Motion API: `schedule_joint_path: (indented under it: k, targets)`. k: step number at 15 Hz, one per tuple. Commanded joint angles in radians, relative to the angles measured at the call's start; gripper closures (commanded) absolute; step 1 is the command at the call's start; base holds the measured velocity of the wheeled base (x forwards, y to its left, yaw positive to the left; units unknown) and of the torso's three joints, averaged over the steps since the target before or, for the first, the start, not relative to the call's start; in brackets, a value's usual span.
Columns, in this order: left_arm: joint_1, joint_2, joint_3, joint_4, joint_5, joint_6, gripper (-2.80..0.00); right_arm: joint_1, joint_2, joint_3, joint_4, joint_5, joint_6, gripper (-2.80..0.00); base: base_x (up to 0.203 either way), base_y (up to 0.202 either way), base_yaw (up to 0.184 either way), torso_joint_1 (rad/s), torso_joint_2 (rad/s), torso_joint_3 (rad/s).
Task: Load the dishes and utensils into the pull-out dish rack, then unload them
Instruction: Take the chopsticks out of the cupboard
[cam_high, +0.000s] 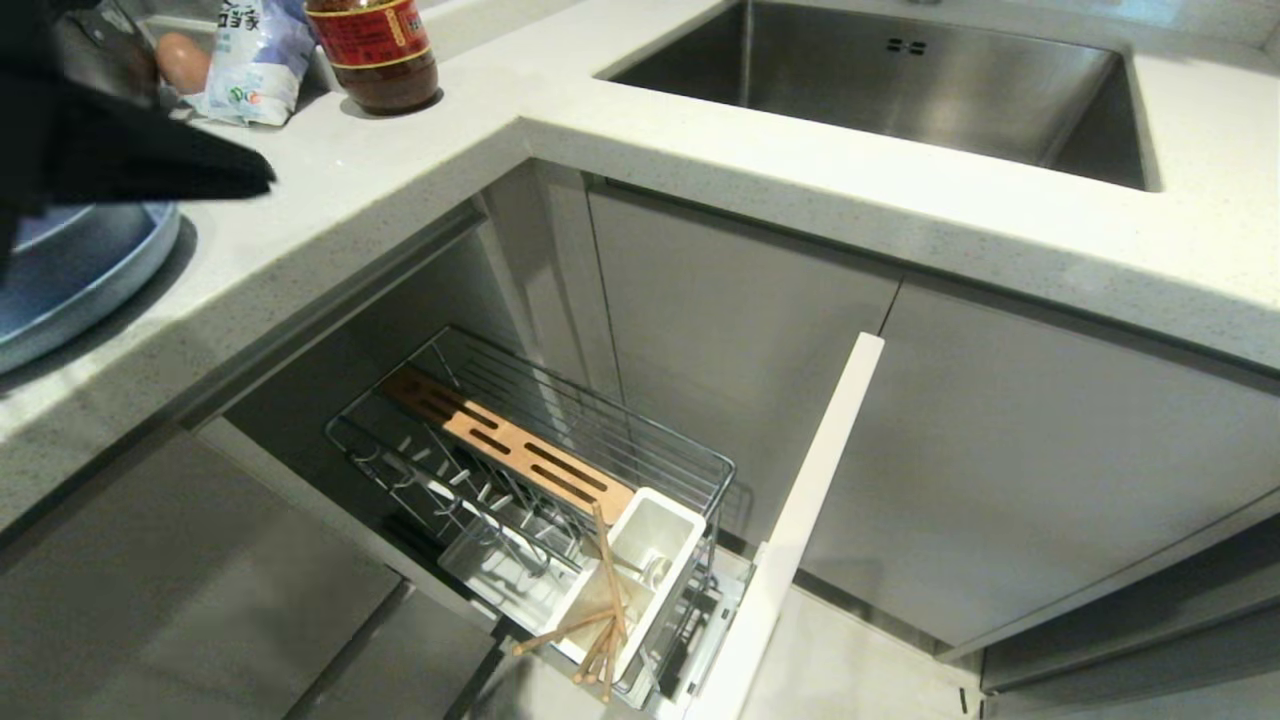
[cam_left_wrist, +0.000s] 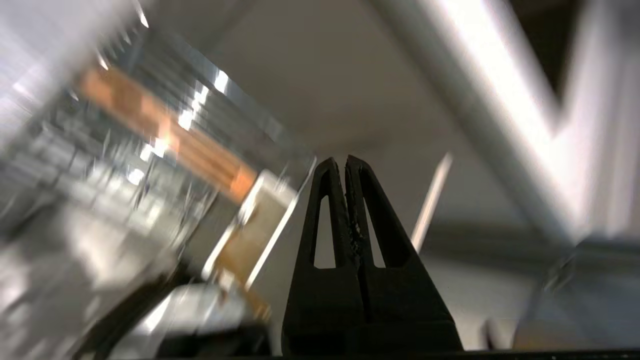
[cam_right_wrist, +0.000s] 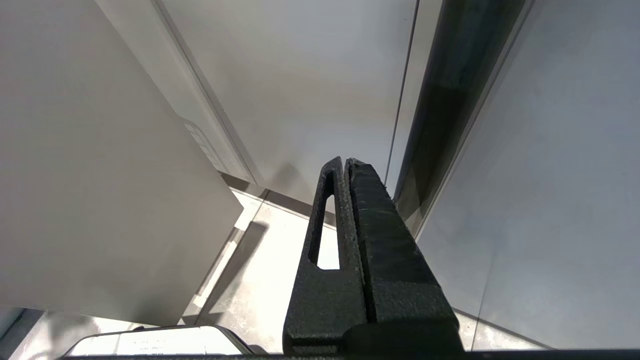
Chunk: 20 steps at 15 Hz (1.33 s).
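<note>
Judging the pale blue plate (cam_high: 70, 275) as stiff, smooth, probably slippery and breakable; best pinching at its low rim. Sitting on the worktop (cam_high: 380, 190) at far left, under the left hand (cam_left_wrist: 346, 162), fingers pressed together, empty. Resting in the pull-out dish rack (cam_high: 640, 445), inside its white utensil cup (cam_high: 668, 530): wooden chopsticks (cam_high: 605, 610), leaning outward. Parking low beside cabinets: right hand (cam_right_wrist: 345, 162), pressed together too.

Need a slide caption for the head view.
Pull-out dish rack open under the counter, chopsticks in its utensil cup; blue plate waits on the counter.
</note>
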Motion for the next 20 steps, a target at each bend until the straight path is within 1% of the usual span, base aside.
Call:
schedule_joint_path:
  k: [1, 2, 3, 5, 6, 7, 9, 11, 14, 15, 17, 18, 19, 20]
  targets:
    - [-0.088, 0.127, 0.036, 0.133, 0.0, 0.034, 0.0, 0.0, -0.003, 0.0, -0.001, 0.0, 0.0, 0.0, 0.0, 0.0, 0.0, 0.0, 0.0, 0.0]
    - [-0.101, 0.168, 0.042, 0.194, -0.003, 0.055, 0.0, 0.0, -0.004, 0.0, -0.001, 0.0, 0.0, 0.0, 0.0, 0.0, 0.0, 0.0, 0.0, 0.0]
    - [-0.108, 0.212, 0.045, 0.259, -0.011, 0.069, -2.8, 0.0, -0.004, 0.0, -0.001, 0.0, 0.0, 0.0, 0.0, 0.0, 0.0, 0.0, 0.0, 0.0]
    - [-0.115, 0.297, 0.048, 0.371, -0.025, 0.098, -2.8, 0.0, -0.004, 0.0, -0.001, 0.0, 0.0, 0.0, 0.0, 0.0, 0.0, 0.0, 0.0, 0.0]
    - [-0.116, 0.338, 0.046, 0.401, -0.032, 0.108, -2.8, 0.0, -0.003, 0.0, -0.001, 0.0, 0.0, 0.0, 0.0, 0.0, 0.0, 0.0, 0.0, 0.0]
    - [-0.115, 0.369, 0.044, 0.414, -0.052, 0.112, -2.8, 0.0, -0.004, 0.0, -0.001, 0.0, 0.0, 0.0, 0.0, 0.0, 0.0, 0.0, 0.0, 0.0]
    - [-0.111, 0.416, 0.036, 0.421, -0.118, 0.115, -2.8, 0.0, -0.004, 0.0, -0.001, 0.0, 0.0, 0.0, 0.0, 0.0, 0.0, 0.0, 0.0, 0.0]
    - [-0.106, 0.472, 0.032, 0.415, -0.141, 0.112, -2.8, 0.0, -0.004, 0.0, -0.001, 0.0, 0.0, 0.0, 0.0, 0.0, 0.0, 0.0, 0.0, 0.0]
    - [-0.097, 0.555, 0.044, 0.355, -0.14, 0.077, -2.8, 0.0, -0.004, 0.0, -0.001, 0.0, 0.0, 0.0, 0.0, 0.0, 0.0, 0.0, 0.0, 0.0]
    - [-0.093, 0.568, 0.059, 0.334, -0.138, 0.073, -2.8, 0.0, -0.004, 0.0, -0.001, 0.0, 0.0, 0.0, 0.0, 0.0, 0.0, 0.0, 0.0, 0.0]
    - [-0.091, 0.6, 0.072, 0.332, -0.135, 0.075, -2.8, 0.0, -0.004, 0.0, -0.001, 0.0, 0.0, 0.0, 0.0, 0.0, 0.0, 0.0, 0.0, 0.0]
    - [-0.08, 0.617, 0.077, 0.337, -0.129, 0.082, -2.8, 0.0, -0.004, 0.0, -0.001, 0.0, 0.0, 0.0, 0.0, 0.0, 0.0, 0.0, 0.0, 0.0]
    - [-0.071, 0.631, 0.082, 0.368, -0.128, 0.104, -2.8, 0.0, -0.004, 0.0, -0.001, 0.0, 0.0, 0.0, 0.0, 0.0, 0.0, 0.0, 0.0, 0.0]
    - [-0.06, 0.648, 0.081, 0.415, -0.127, 0.141, -2.8, 0.0, -0.004, 0.0, -0.001, 0.0, 0.0, 0.0, 0.0, 0.0, 0.0, 0.0, 0.0, 0.0]
